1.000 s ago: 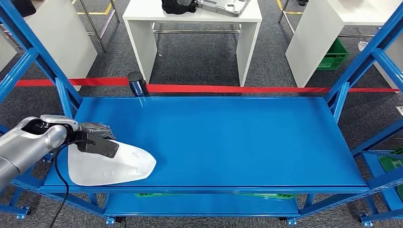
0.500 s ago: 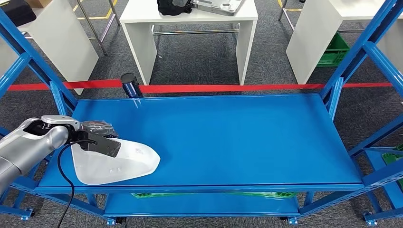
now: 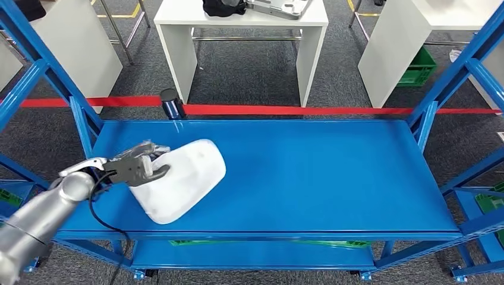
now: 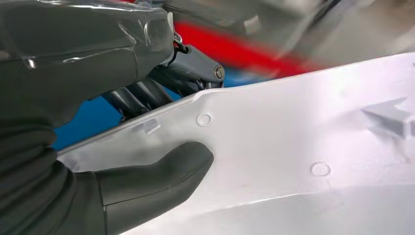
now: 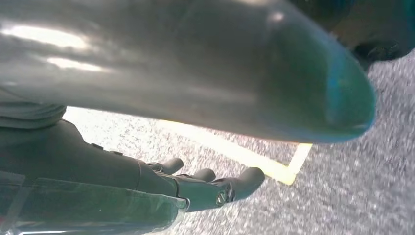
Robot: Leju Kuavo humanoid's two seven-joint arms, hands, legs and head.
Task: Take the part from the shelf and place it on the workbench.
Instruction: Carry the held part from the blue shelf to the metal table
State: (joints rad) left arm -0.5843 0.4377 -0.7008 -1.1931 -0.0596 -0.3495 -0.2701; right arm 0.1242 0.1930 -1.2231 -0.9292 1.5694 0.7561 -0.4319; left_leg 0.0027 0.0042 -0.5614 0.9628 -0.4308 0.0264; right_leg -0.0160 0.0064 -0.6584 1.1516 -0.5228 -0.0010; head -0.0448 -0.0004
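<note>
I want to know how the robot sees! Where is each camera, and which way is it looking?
Head view: high on the robot, looking down at the blue shelf; the left arm reaches in, its robot hand gripping the white part.
Left wrist view: behind the left robot hand, close on the white part.
Right wrist view: behind the right robot hand, facing the grey floor.
Head and left wrist views share the white part.

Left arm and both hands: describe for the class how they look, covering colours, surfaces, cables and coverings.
The left arm is a smooth silver tube with a black cable looping beneath it. The left hand is dark grey, with a thick grey thumb, darker fingers and a clear film over its back. The right hand is likewise dark, with the same glossy film.
</note>
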